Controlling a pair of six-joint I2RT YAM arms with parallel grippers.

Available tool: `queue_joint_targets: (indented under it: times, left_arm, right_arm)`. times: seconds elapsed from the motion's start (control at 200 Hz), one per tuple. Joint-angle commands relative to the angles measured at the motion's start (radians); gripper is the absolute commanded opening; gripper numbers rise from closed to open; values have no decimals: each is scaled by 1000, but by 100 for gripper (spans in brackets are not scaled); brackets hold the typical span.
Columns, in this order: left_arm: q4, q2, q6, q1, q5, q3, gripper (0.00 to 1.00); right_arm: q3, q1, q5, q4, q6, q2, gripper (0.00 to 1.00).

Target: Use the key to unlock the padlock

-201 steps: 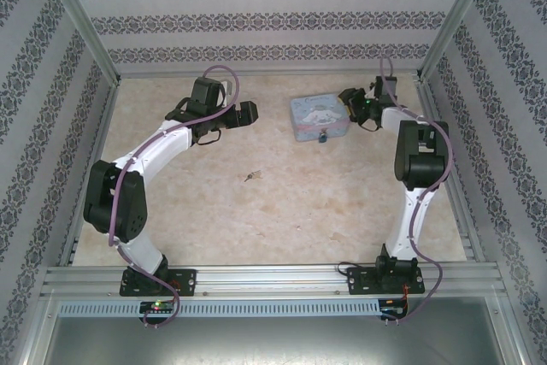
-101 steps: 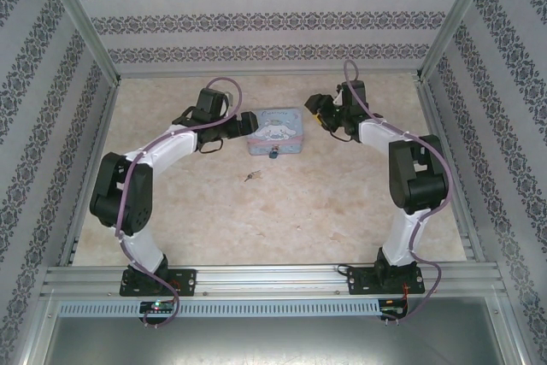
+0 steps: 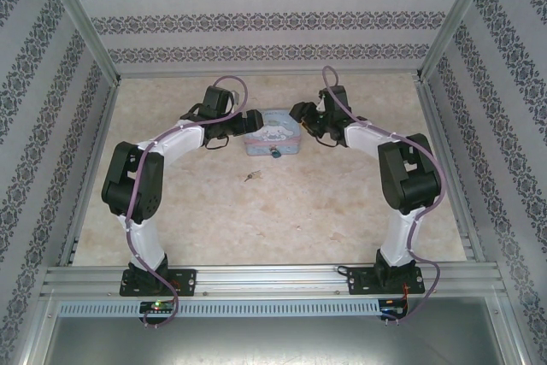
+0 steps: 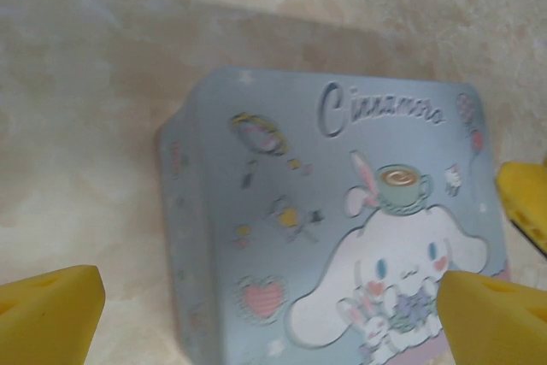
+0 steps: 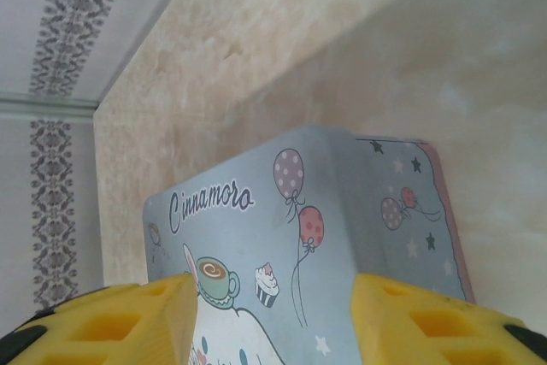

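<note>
Padlock (image 3: 275, 152) hangs off the near edge of the tin (image 3: 272, 130), facing my bases. The key (image 3: 249, 176) lies loose on the counter (image 3: 342, 203), a bit nearer and left of it, with nothing holding it. My left jaws are spread full wide, pads (image 4: 47, 314) either side of the tin's left end with no bite I can see; my right jaws sit half spread at its right end, and I can't tell if they're clamping. Looks like I'm bracketing the tin from both ends to steady the lock for the key; key pickup not yet done.
</note>
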Motion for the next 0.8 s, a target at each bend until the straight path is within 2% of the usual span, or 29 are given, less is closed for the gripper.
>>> queue_joint_targets:
  times: [0.0,0.34,0.445,0.505,0.545,0.565,0.58,0.59,0.794]
  left_arm:
    - [45,-12,-19,-14,15,-30,100]
    - [94,-68,-33,-13,9,-135,100]
    - [85,-73,-27,-13,-6,-136,100]
    - [77,-81,-23,-13,-23,-133,100]
    - [72,-91,-19,-12,-38,-130,100]
    - [68,-97,-17,-11,-47,-129,100]
    - [68,-104,-17,-12,-53,-128,99]
    - [68,-108,-15,-12,-57,-129,99]
    - [63,-207,6,-12,-102,-147,99]
  right_arm:
    - [-5,29,13,-3,-16,29,52]
    - [-20,83,21,22,10,39,51]
    - [-19,82,35,16,6,24,54]
    - [-25,75,55,5,-8,1,60]
    - [-27,71,77,-16,-28,-23,74]
    - [-27,69,91,-30,-43,-36,83]
    - [-27,68,100,-40,-55,-47,95]
    - [-28,67,107,-46,-64,-53,97]
    - [-40,67,236,-183,-236,-202,98]
